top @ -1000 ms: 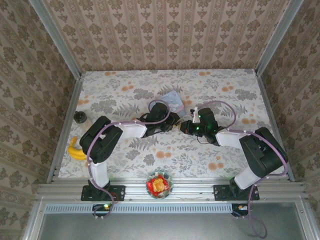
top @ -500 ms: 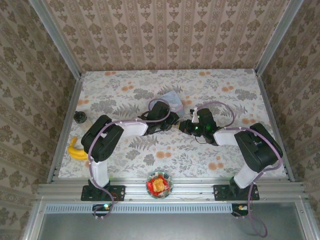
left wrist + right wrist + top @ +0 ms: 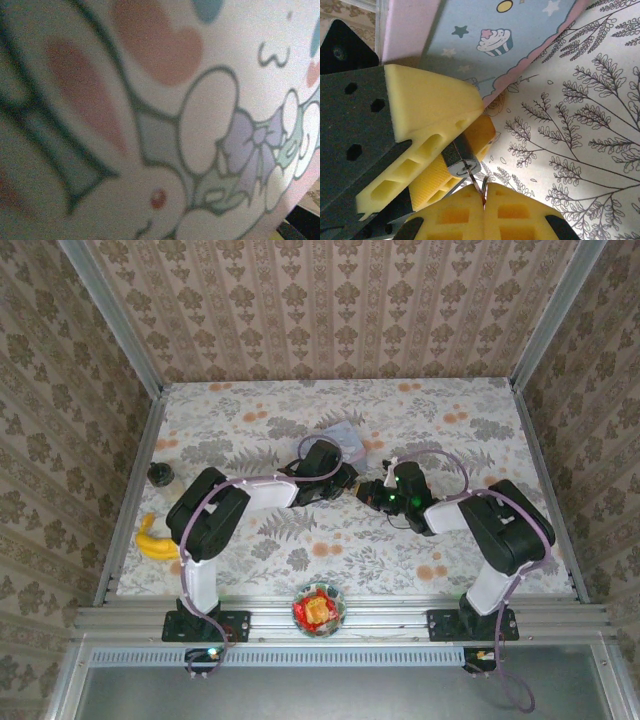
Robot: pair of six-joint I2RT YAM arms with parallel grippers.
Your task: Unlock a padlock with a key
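In the right wrist view the tiny black padlock point(image 3: 462, 156), with a silvery keyhole face, sits pinched between the yellow fingers point(image 3: 432, 102) of my left gripper. The key point(image 3: 475, 176) has its thin blade in the keyhole. My right gripper point(image 3: 485, 187) is shut on the key's head and ring. From above, the left gripper point(image 3: 350, 486) and right gripper point(image 3: 374, 491) meet tip to tip at the table's middle. The padlock's shackle is hidden by the fingers. The pale blue cartoon tin point(image 3: 150, 125) looms very close to the left wrist camera.
The cartoon tin point(image 3: 344, 440) lies just behind the grippers. A round black knob point(image 3: 159, 474) and a banana point(image 3: 153, 539) sit by the left edge. A bowl of red and yellow wrapped things point(image 3: 319, 608) stands at the front rail. Walls close in the table.
The right arm's elbow and forearm have swung left and back while its gripper stayed on the key. The left arm has barely moved and still holds the padlock.
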